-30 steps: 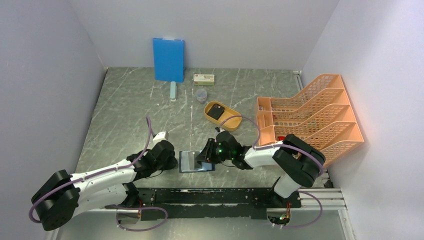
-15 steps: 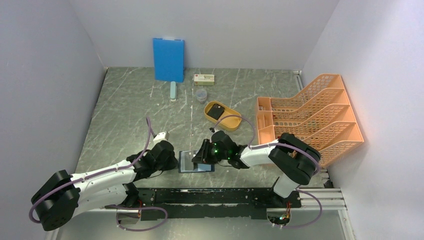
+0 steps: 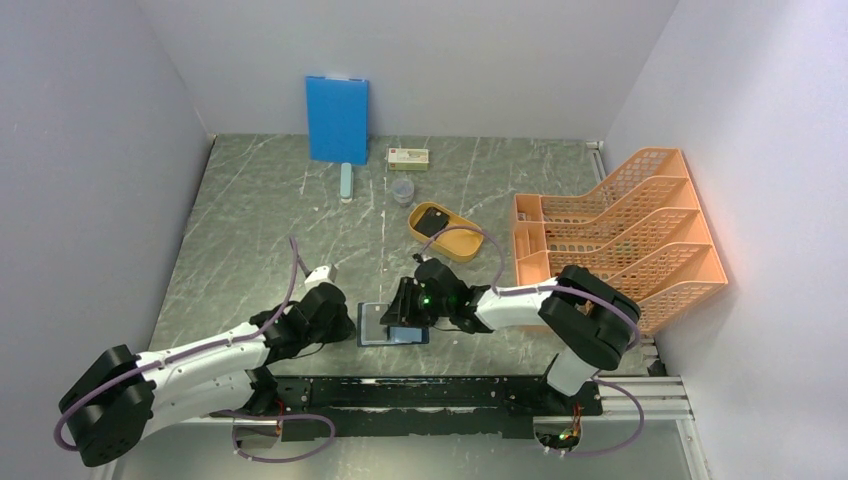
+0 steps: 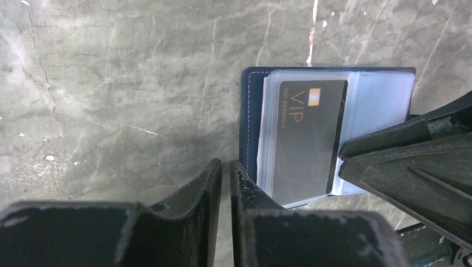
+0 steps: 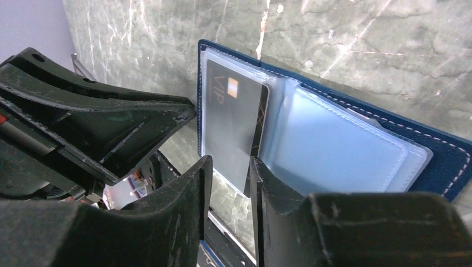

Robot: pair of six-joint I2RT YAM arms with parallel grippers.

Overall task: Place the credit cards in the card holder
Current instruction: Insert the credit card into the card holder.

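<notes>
Card holder (image 3: 378,324): it lies open and flat on the table (image 3: 260,220) at the near edge, between my two arms. I judge that spot lets both wrists work on it from opposite sides.
Inside: the lining is lighter blue under a stack of clear sleeves (image 5: 339,150), fanned out so a pocket can be reached.
VIP card (image 4: 309,139): this black card lies among the sleeves on the page nearer the left gripper, with one long edge facing the right gripper.
Left gripper (image 4: 225,172): its jaws are almost together, with only a thin slit and nothing in it. The tips sit low, just beside the holder's navy edge. I read that as a stop, so the holder does not slide while the card is pushed.
Right gripper (image 5: 227,167): its jaws are narrow, and the card's near edge shows through the gap. I cannot tell whether the pads pinch it or only nudge it.
Step in hand: I judge it to be seating this card in its sleeve.
Writing: the card reads "VIP" in pale gold beside a small gold square. A fine line starts "NO", and its digits are too small to trust.
Holder markings: I see white stitching and no brand.
</notes>
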